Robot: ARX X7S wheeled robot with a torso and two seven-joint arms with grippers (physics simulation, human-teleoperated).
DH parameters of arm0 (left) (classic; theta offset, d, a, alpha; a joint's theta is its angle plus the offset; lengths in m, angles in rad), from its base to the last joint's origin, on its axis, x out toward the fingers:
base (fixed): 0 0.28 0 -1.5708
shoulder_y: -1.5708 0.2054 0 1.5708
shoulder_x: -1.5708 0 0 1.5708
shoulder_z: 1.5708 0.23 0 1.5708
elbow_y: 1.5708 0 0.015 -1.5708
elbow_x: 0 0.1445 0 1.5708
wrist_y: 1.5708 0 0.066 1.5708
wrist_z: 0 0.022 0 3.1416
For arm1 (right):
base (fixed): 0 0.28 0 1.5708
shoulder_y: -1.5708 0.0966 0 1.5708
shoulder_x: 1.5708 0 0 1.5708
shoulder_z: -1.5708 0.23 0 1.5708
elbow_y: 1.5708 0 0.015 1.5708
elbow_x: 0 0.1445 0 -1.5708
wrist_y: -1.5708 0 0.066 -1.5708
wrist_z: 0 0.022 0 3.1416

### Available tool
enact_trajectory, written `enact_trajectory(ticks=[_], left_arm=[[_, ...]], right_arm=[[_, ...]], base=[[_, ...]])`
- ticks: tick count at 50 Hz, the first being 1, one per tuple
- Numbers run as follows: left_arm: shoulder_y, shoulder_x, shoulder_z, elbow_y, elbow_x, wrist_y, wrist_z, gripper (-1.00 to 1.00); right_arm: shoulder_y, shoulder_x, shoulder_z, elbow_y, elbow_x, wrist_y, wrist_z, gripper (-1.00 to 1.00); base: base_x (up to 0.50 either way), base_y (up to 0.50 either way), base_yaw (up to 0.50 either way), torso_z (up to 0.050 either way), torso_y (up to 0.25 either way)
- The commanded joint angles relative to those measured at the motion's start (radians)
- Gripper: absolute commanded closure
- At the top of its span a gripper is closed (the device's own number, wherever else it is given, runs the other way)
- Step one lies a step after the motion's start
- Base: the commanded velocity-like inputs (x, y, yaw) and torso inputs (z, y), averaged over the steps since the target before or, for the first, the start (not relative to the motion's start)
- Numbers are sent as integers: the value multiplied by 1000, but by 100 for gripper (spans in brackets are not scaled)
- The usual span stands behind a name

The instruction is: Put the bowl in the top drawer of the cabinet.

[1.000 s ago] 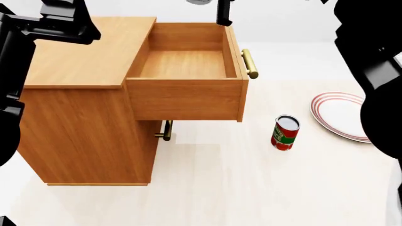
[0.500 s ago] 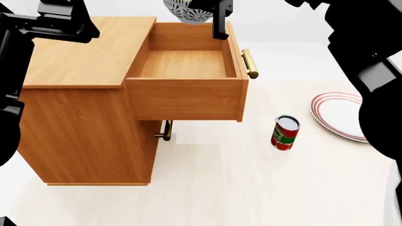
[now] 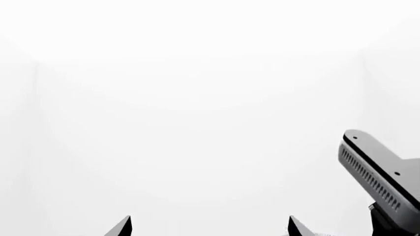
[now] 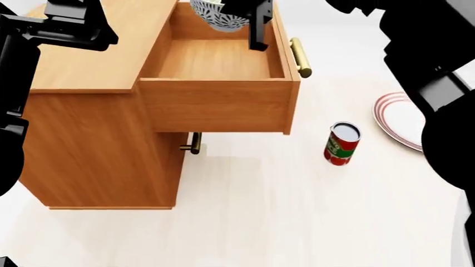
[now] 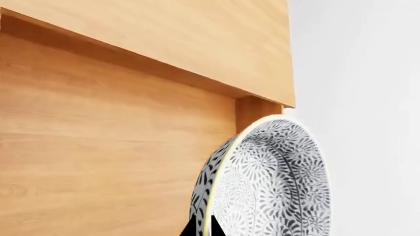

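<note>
The bowl [image 4: 217,16], speckled blue-grey, hangs tilted over the back of the open top drawer [image 4: 215,103] of the cabinet [image 4: 89,55]. My right gripper [image 4: 251,19] is shut on its rim. In the right wrist view the bowl [image 5: 276,182] stands edge-on above the drawer's wooden floor [image 5: 98,157], and the right gripper [image 5: 208,228] pinches the rim between its two dark tips. My left gripper [image 3: 210,227] is open with nothing between its fingertips [image 3: 123,226], facing white space. In the head view the left arm [image 4: 70,25] hovers over the cabinet's top, at its left side.
A red-labelled can [image 4: 341,143] stands on the pale floor to the right of the drawer. A red-rimmed plate [image 4: 401,119] lies further right, partly behind my right arm. The top drawer's brass handle [image 4: 301,57] juts out; the lower handle [image 4: 194,143] shows under the drawer.
The right gripper came down with the bowl, from the view's top edge to over the back of the open drawer. The head view has shifted a little. The left arm has stayed put.
</note>
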Motion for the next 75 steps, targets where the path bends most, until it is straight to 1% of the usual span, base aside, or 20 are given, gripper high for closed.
enact_trajectory(ticks=[1,30,31,50,59,75], left_arm=[[1,-1,1,-1,-2,6,-2,-100],[3,2,-4,-4,-15,13,-13,-100],[3,2,-5,-5,-15,13,-14,-100],[4,2,-5,-7,-20,21,-19,-100],[5,0,-5,-8,-25,25,-16,-100],[7,-1,-3,-11,-28,39,-12,-100]], right_arm=[[3,0,5,-13,-3,-10,3,100],[2,0,3,-23,-13,-10,-16,100],[3,0,3,-23,-14,-9,-16,-100],[9,0,3,-20,-26,4,-37,-100],[27,0,3,-16,-23,15,-72,-100],[67,0,6,-1,-15,14,-125,-100]], base=[[0,0,0,0,-123],[0,0,0,0,-107],[0,0,0,0,0],[0,0,0,0,0],[0,0,0,0,0],[0,0,0,-4,171]])
